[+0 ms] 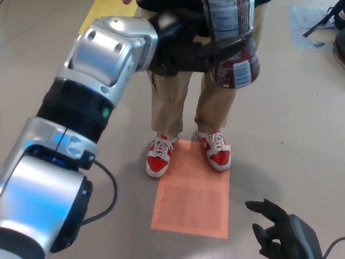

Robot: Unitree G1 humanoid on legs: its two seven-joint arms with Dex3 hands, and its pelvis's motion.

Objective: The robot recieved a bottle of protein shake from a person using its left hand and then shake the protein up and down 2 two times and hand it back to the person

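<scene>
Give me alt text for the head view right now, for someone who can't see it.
The robot's left hand holds a brown protein shake bottle up near the top of the picture, in front of a person in tan trousers and red shoes standing at an orange floor mark. The right hand hangs open and empty at the lower right.

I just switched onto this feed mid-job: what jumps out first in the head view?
The big silver and black left arm fills the picture's left side, rising to the top centre, where the left hand grips a dark protein shake bottle with a white label. Right behind it stands a person in tan trousers and red and white sneakers, toes on an orange floor square. The right hand hangs open at the bottom right corner, holding nothing.
</scene>
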